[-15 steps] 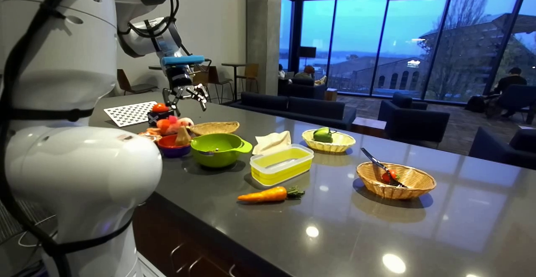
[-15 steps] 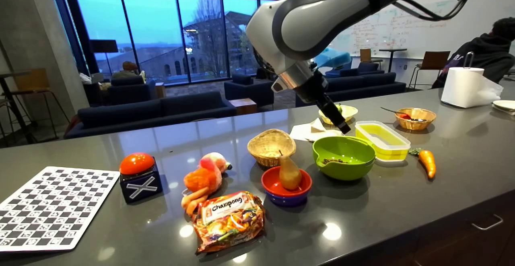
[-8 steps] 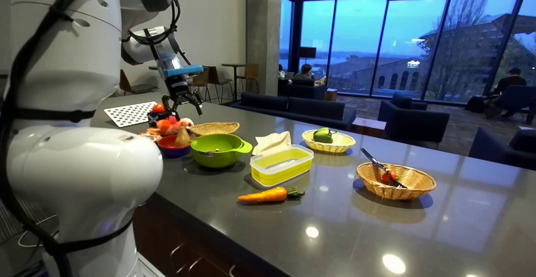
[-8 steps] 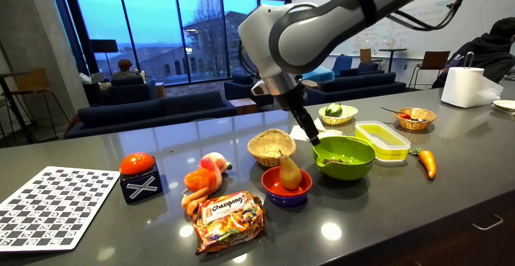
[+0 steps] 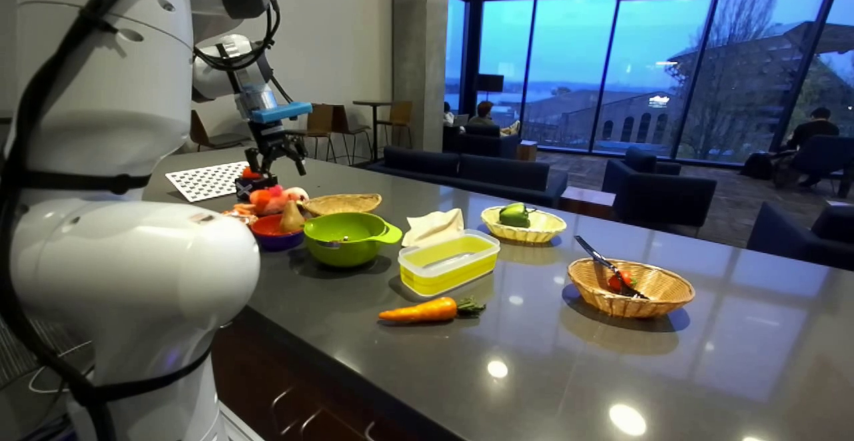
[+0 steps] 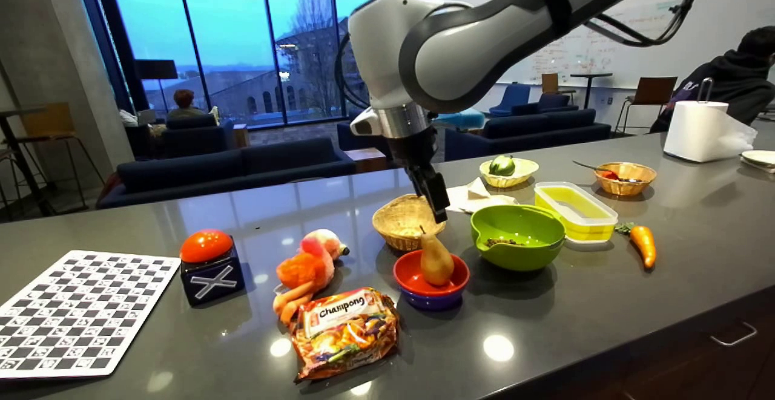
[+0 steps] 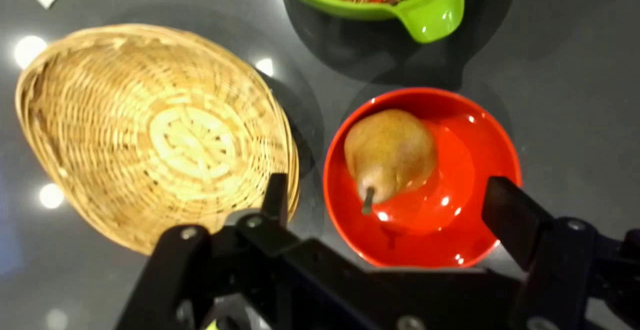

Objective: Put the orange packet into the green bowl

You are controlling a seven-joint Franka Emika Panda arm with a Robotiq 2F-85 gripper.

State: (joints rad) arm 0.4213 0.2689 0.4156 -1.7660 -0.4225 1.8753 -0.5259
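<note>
End effector (image 7: pixel 391 205) apart from glossy packet (image 6: pixel 346 332)

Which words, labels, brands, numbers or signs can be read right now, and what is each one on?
"Champong": on the orange packet, in an exterior view; its smaller print is unreadable.
"X": a cross on the side of the red-topped button box.
Too small or blurred: handwriting on the whiteboard, the lit sign outdoors, marks on the dark hoodie and in the squares of the checkered board.
No number can be made out.

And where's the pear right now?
In an exterior view, the pear sits in the red bowl, in front of the wicker basket and just left of the green bowl.
</note>
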